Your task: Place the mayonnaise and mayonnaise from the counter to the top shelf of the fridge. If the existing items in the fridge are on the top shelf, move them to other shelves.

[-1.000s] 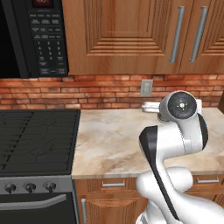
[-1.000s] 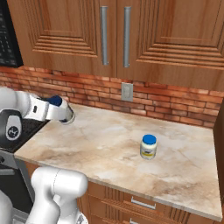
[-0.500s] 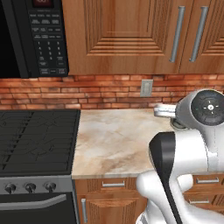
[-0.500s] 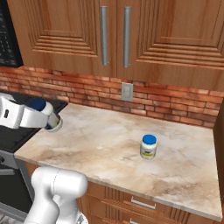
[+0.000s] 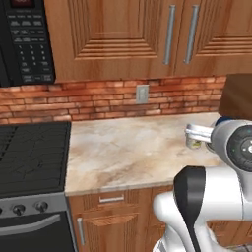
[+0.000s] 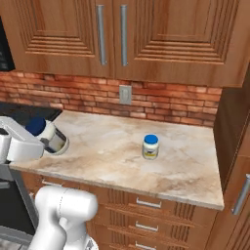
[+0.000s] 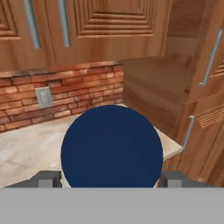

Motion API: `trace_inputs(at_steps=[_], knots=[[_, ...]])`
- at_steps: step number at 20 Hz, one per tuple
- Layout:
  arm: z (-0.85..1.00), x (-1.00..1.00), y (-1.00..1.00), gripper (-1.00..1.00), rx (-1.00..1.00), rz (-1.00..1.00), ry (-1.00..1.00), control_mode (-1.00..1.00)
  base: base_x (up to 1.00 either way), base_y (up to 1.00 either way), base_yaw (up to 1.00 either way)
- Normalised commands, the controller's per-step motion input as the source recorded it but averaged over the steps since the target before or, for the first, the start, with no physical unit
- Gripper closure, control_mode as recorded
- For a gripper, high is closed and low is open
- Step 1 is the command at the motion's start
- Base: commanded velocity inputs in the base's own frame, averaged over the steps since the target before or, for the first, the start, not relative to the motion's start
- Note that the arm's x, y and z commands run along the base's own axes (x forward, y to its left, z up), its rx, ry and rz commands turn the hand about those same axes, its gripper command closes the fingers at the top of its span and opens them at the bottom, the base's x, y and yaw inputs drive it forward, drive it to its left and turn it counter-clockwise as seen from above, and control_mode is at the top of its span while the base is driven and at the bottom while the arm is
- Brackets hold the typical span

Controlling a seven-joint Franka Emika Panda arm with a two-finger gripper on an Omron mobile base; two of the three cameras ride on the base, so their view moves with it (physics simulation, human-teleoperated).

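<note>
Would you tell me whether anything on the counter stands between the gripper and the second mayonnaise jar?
Nothing visible does. The gripper already holds one jar, and bare counter lies between it and the standing jar.

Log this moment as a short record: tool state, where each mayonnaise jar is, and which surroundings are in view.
tool: shut on a mayonnaise jar, one finger at each side of it
held jar: tipped on its side in the tool, blue lid facing the hand camera
second jar: upright on the counter, apart from the tool
task progress: neither jar on a fridge shelf yet
surroundings: brick backsplash with a wall outlet, wooden upper cabinets, stove, microwave
</note>
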Motion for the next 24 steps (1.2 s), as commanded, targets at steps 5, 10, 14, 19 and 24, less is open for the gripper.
trace_inputs(at_steps=[5, 10, 14, 19, 24], knots=[[0.00, 0.00, 0.00, 1.00, 0.00, 0.00, 0.00, 1.00, -0.81, -0.28, -0.61], [0.00, 0.00, 0.00, 1.00, 0.00, 0.00, 0.00, 1.00, -0.81, -0.04, -0.71], [0.00, 0.00, 0.00, 1.00, 0.00, 0.00, 0.00, 1.00, -0.52, -0.03, -0.79], [0.00, 0.00, 0.00, 1.00, 0.00, 0.00, 0.00, 1.00, -0.08, -0.39, -0.80], [0.00, 0.00, 0.00, 1.00, 0.00, 0.00, 0.00, 1.00, 0.15, -0.68, -0.67]])
